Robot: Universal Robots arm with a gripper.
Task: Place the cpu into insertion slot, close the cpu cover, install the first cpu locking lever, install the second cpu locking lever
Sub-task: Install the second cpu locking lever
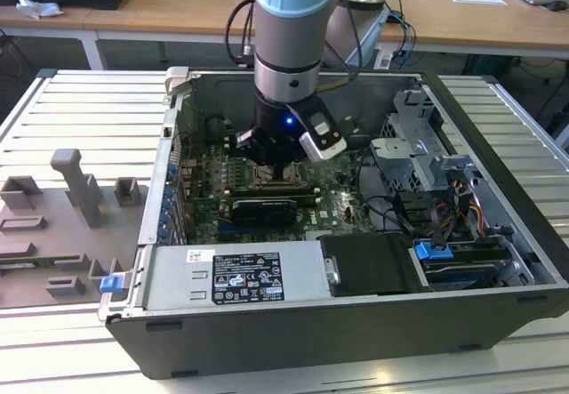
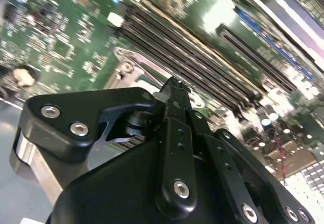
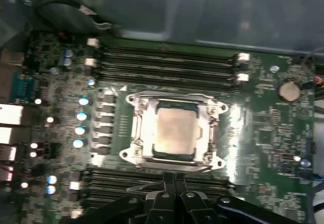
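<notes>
No writing is legible. The cpu (image 3: pixel 175 130) sits in the insertion slot (image 3: pixel 137 133), cpu cover (image 3: pixel 212 128) down — gripper (image 3: pixel 173 179) fingers (image 2: pixel 174 100) clenched, holding nothing.

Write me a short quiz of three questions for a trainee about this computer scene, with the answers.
1. True or false: the cpu lies in the insertion slot.
2. In the exterior view, where is the gripper? A: inside the computer case. B: outside it, on the exterior view's left. C: outside it, on the exterior view's right.
3. Which colour is the motherboard?
Key: 1 true; 2 A; 3 green.
</notes>
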